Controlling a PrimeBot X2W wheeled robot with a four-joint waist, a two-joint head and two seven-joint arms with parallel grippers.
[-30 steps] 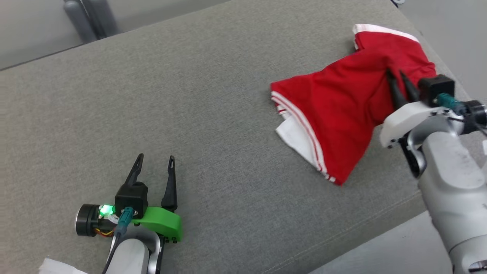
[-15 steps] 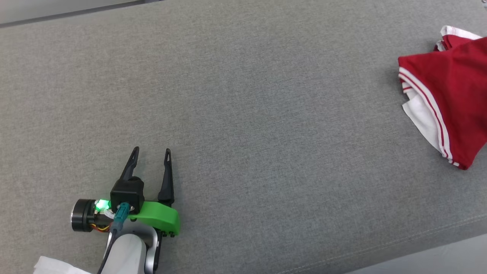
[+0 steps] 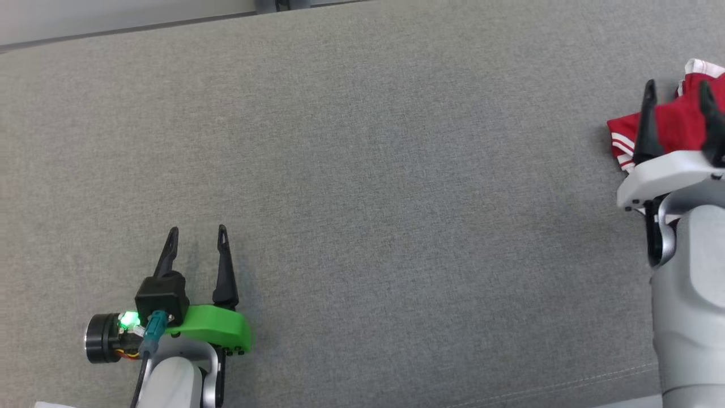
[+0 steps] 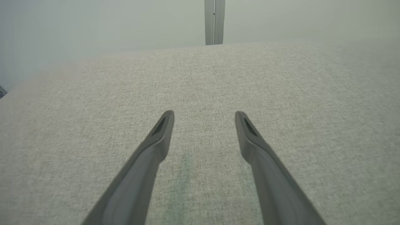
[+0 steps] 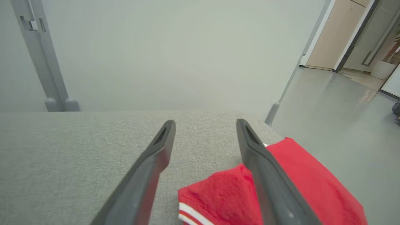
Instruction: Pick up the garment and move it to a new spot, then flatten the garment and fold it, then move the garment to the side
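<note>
Our right hand (image 3: 677, 85) hangs open over the red cloth (image 3: 677, 124), holding nothing. Our left hand (image 3: 197, 229) is open too, well apart.

Left fingers (image 3: 167, 252) spread apart, pointing forward; right fingers (image 3: 647, 124) spread, holding nothing.

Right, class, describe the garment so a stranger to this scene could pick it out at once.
Start with the wide grey upholstered surface and follow it to its right end. There, by the open fingers of the right gripper, lies the garment. It is the one bright red thing, crumpled, with white stripes along its hem.
</note>
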